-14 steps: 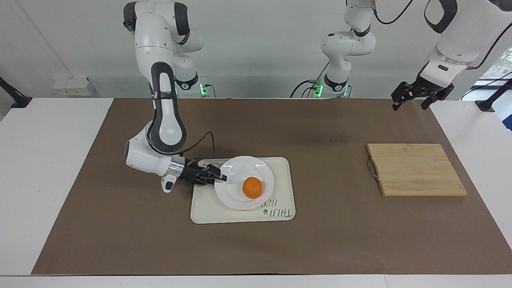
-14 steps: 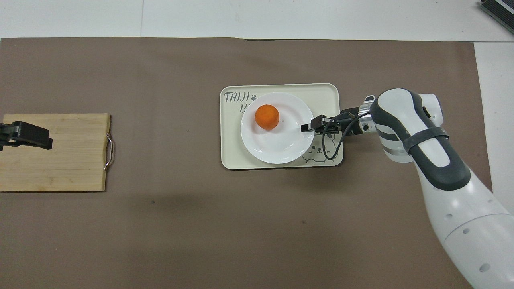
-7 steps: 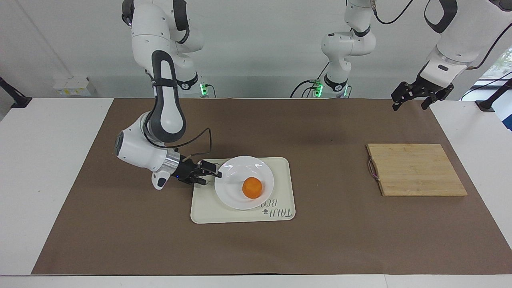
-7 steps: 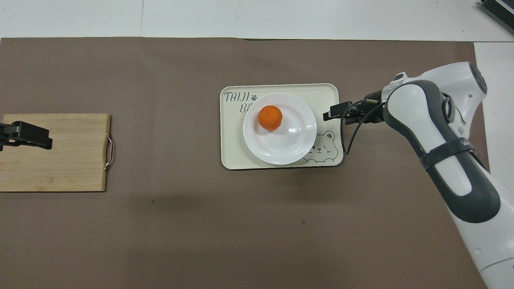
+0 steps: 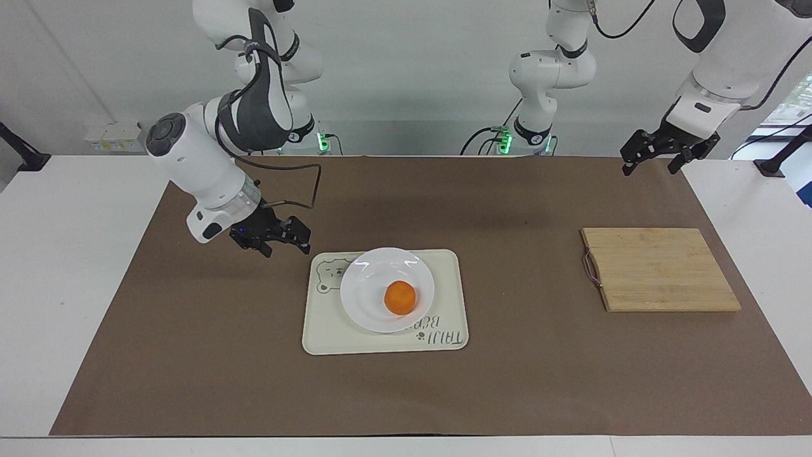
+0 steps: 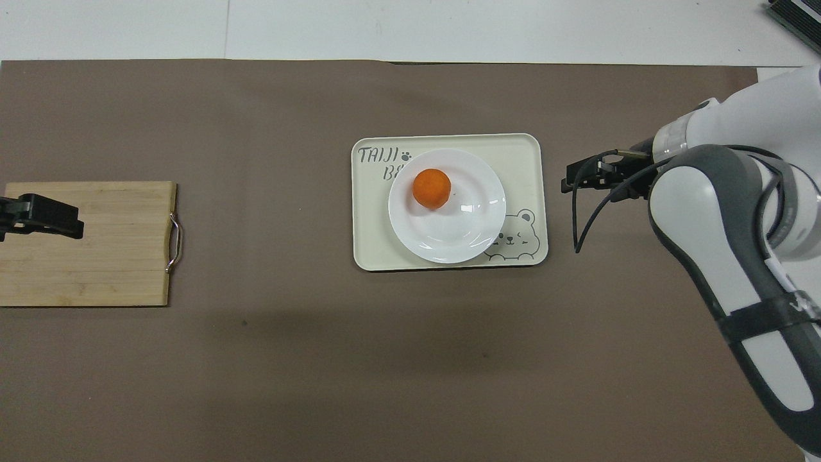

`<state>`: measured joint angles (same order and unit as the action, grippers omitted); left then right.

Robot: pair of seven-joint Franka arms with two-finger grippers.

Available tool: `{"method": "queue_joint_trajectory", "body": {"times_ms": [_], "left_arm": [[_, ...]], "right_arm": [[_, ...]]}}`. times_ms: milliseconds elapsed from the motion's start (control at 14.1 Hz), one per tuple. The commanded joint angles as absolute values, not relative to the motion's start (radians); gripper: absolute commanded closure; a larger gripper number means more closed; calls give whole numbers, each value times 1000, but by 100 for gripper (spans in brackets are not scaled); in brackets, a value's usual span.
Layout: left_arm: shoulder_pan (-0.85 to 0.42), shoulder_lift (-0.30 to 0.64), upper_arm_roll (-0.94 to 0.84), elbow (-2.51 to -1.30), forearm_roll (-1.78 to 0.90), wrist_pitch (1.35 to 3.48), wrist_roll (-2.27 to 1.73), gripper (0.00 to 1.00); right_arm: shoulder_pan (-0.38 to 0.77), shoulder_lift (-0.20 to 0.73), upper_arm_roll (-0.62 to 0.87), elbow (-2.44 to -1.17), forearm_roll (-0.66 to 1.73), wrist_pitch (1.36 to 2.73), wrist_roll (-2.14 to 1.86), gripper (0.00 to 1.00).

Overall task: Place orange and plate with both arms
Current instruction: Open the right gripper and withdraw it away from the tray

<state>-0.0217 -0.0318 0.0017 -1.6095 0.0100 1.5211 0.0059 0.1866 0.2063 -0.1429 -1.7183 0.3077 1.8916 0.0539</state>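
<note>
The white plate point(image 5: 365, 292) point(image 6: 449, 231) lies on a cream tray point(image 5: 380, 339) point(image 6: 372, 247) in the middle of the brown mat. The orange point(image 5: 400, 297) point(image 6: 430, 187) sits in the plate, off-centre. My right gripper point(image 5: 284, 244) point(image 6: 571, 179) hangs open and empty above the mat beside the tray, toward the right arm's end, clear of the plate. My left gripper point(image 5: 648, 168) point(image 6: 38, 217) waits open and empty, raised high at the left arm's end of the table.
A wooden cutting board point(image 5: 660, 270) point(image 6: 102, 256) with a metal handle lies on the mat toward the left arm's end. The tray carries a bear drawing and lettering. White tabletop borders the mat on three sides.
My right gripper has opened off the plate's rim, drawn back off the tray and risen toward the right arm's end. The plate settled flat. The left arm has not moved.
</note>
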Motion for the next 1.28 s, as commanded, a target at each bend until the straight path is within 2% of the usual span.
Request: {"method": "queue_joint_trajectory", "body": {"times_ms": [0, 354, 922, 1205], "left_arm": [[-29, -38, 9, -1615, 8, 1514, -3, 0], [-29, -38, 9, -1615, 8, 1513, -3, 0], [-29, -38, 9, -1615, 8, 1514, -3, 0], [-29, -38, 9, -1615, 8, 1514, -3, 0]], "right_arm": [[138, 151, -138, -1732, 201, 1830, 77, 0], [61, 72, -140, -1732, 95, 1766, 77, 0], [71, -64, -138, -1712, -3, 1695, 69, 0], [72, -72, -120, -1547, -50, 1513, 67, 0]]}}
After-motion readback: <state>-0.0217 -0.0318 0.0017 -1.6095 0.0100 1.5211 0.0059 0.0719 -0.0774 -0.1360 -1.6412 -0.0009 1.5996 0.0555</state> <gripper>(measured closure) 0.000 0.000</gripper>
